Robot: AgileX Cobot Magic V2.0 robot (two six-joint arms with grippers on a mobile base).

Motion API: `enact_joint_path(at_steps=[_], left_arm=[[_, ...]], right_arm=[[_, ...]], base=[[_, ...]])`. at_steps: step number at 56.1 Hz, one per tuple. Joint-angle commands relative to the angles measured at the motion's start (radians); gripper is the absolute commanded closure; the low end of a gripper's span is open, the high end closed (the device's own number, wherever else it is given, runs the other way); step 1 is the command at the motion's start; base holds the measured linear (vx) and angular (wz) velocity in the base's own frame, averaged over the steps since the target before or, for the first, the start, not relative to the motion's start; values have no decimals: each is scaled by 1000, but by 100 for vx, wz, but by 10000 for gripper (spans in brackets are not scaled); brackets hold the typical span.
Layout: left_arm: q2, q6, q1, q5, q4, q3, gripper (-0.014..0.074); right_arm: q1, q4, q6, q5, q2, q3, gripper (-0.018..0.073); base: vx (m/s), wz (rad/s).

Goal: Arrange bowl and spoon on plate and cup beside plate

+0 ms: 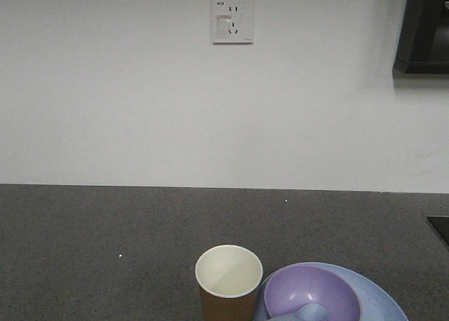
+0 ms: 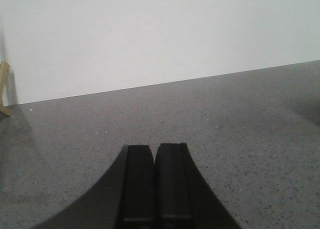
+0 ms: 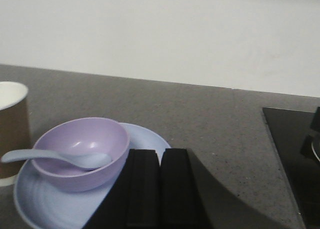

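The lavender bowl (image 3: 82, 151) (image 1: 312, 293) sits on the pale blue plate (image 3: 50, 204) (image 1: 382, 300). A pale blue spoon (image 3: 55, 158) (image 1: 309, 312) lies in the bowl with its handle over the left rim. The brown paper cup (image 1: 228, 282) (image 3: 12, 129) stands upright just left of the plate. My right gripper (image 3: 160, 151) is shut and empty, just right of the bowl over the plate's right edge. My left gripper (image 2: 155, 148) is shut and empty above bare counter, with none of these objects in its view.
The dark speckled counter (image 1: 105, 230) runs back to a white wall with a socket (image 1: 232, 19). A black hob panel (image 3: 295, 154) (image 1: 440, 226) lies to the right. A wooden object (image 2: 4, 89) stands at the far left of the left wrist view.
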Motion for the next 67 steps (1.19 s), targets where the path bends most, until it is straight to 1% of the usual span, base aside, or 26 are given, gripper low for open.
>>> enact_joint_path(at_steps=[1, 5, 9, 13, 18, 22, 67], left_arm=[[-15, 0, 2, -78, -9, -25, 599], [-15, 0, 2, -78, -9, -25, 599], [-15, 0, 2, -78, -9, -25, 599], [-15, 0, 2, -78, -9, -25, 599], [-15, 0, 2, -78, -9, -25, 599], [-16, 0, 2, -78, -9, -25, 599], [-16, 0, 2, -77, -9, -25, 599]], right_arm=[[-34, -90, 101, -218, -31, 82, 568], [-57, -105, 122, -313, -66, 174, 568], [-73, -79, 121, -386, -105, 271, 568], [-78, -51, 121, -437, -145, 356, 568], [-77, -50, 120, -488, -209, 435, 568], [-77, -52, 118, -435, -211, 426, 568], [-77, -51, 116, -437, -212, 428, 568]], base=[[0, 0], [0, 0], [0, 0], [0, 0], [0, 0], [0, 0], [0, 0]])
